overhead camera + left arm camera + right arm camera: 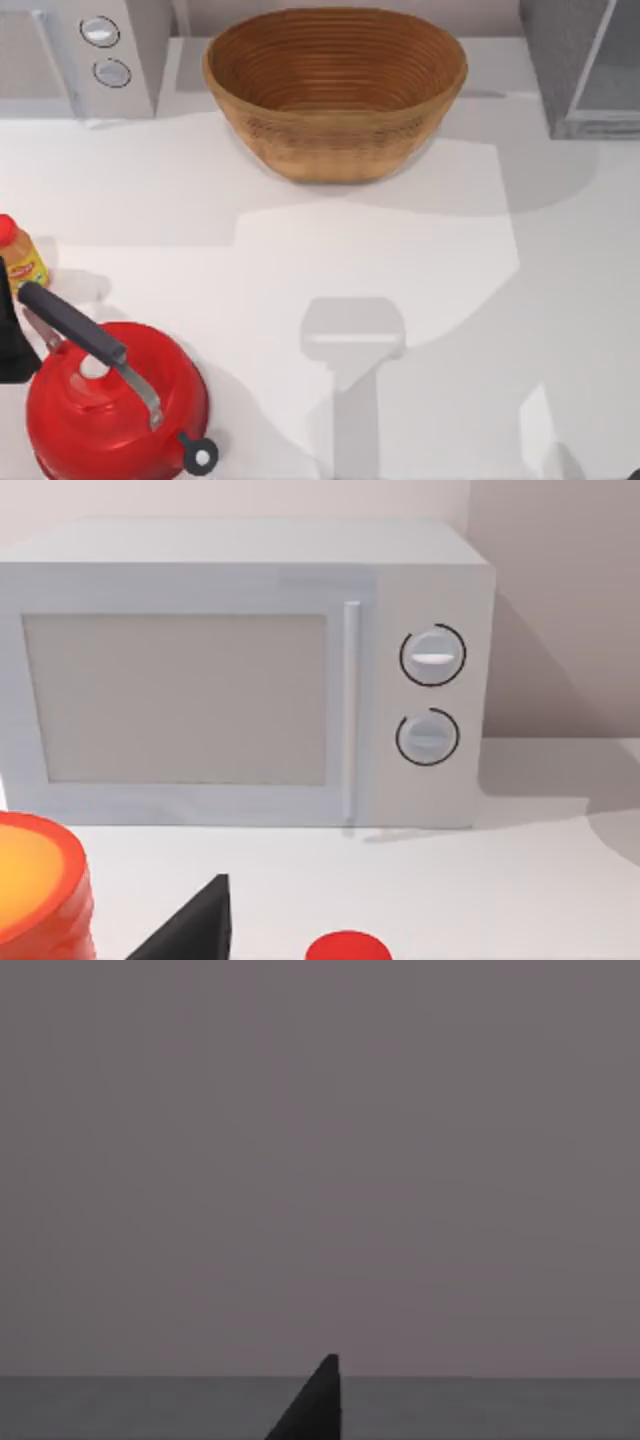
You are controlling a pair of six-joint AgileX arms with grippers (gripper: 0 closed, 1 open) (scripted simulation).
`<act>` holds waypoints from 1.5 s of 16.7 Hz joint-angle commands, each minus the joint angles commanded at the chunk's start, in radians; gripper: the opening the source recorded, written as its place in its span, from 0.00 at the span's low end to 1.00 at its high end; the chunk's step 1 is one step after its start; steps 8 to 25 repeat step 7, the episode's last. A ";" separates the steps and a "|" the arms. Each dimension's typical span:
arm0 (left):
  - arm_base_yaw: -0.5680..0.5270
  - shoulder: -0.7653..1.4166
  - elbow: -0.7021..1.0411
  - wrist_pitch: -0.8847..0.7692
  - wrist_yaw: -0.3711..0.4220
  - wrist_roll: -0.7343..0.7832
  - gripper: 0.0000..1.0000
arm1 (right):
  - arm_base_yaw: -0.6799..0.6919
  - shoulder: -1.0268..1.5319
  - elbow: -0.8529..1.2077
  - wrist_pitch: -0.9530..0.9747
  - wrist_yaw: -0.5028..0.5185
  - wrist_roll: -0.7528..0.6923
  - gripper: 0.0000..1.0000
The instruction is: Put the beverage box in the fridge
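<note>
The beverage box is out of view. The fridge (583, 62), a grey speckled cabinet with a paler door panel, stands at the table's far right corner. My left arm sits at the table's left edge, between the bottle and the kettle; a dark part of it shows in the top view, and a black tip of the left gripper (192, 928) shows in the left wrist view, facing the pale box with two dials. A black tip of the right gripper (316, 1405) rises before a plain grey surface in the right wrist view.
A large woven basket (335, 92) stands at the back centre. The pale two-dial box (80, 55) (240, 670) fills the far left corner. A yellow-labelled, red-capped bottle (20, 255) (35, 890) and a red kettle (115, 405) crowd the near left.
</note>
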 joint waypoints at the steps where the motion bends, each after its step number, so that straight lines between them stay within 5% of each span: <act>1: 0.000 0.000 0.000 0.000 0.000 0.000 1.00 | 0.000 0.000 0.000 0.000 0.000 0.000 0.98; 25: 0.000 0.000 0.000 0.000 0.000 0.000 1.00 | 0.000 0.000 0.000 0.000 0.000 0.000 1.00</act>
